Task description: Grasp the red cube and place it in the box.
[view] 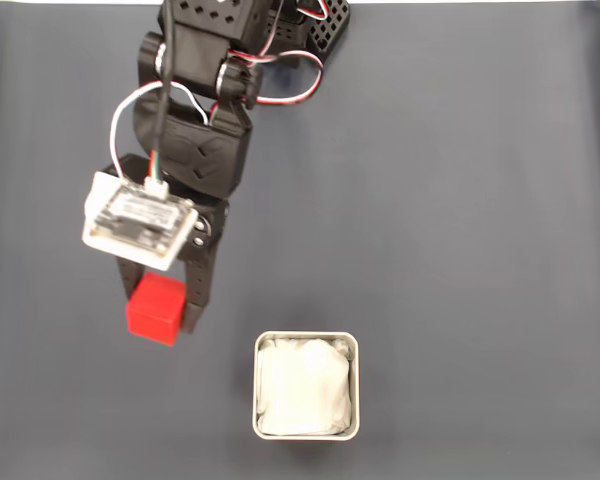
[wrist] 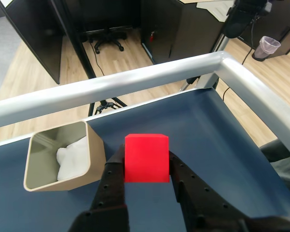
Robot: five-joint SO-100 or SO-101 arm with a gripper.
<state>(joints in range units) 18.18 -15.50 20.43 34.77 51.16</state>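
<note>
The red cube [view: 157, 309] [wrist: 146, 158] sits between the two black fingers of my gripper [view: 160, 315] [wrist: 146, 166], which is shut on it. In the wrist view the cube looks lifted off the blue surface. The box [view: 306, 386], a square beige one with a white cloth in it, stands to the lower right of the cube in the fixed view. In the wrist view the box [wrist: 63, 159] lies to the left of the gripper, with its open top showing the white cloth.
A dark blue table mat [view: 460, 200] covers the work surface. A silvery metal rail [wrist: 135, 79] runs along the table's edge in the wrist view. The arm's base [view: 250, 30] stands at the top of the fixed view.
</note>
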